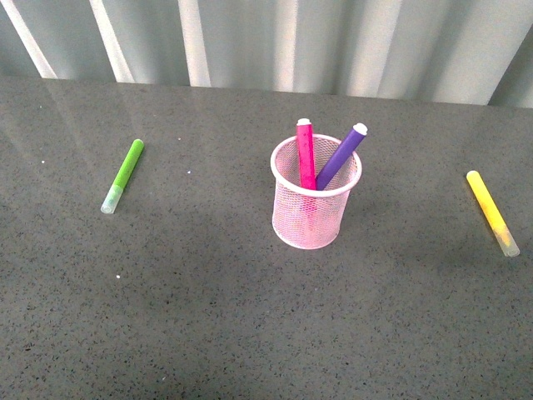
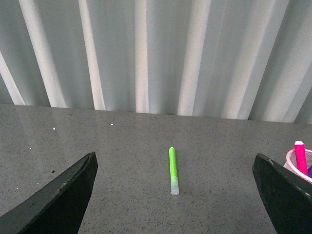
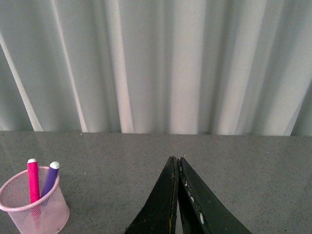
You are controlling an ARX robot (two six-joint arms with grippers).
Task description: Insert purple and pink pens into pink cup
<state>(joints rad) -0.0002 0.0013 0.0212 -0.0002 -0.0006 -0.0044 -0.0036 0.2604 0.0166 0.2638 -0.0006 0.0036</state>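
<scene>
The pink cup (image 1: 315, 200) stands upright mid-table. Inside it stand the pink pen (image 1: 306, 152) and the purple pen (image 1: 341, 156), both leaning on the rim with their ends sticking out. The cup (image 3: 34, 210) with both pens also shows in the right wrist view, and its edge (image 2: 297, 168) shows in the left wrist view. My left gripper (image 2: 175, 161) is open and holds nothing. My right gripper (image 3: 176, 160) is shut with nothing between its fingers. Neither arm shows in the front view.
A lime-green marker (image 1: 123, 175) lies on the grey table left of the cup. A yellow marker (image 1: 491, 212) lies to the right, near the picture's edge. A pale curtain (image 1: 275, 42) runs along the table's far edge.
</scene>
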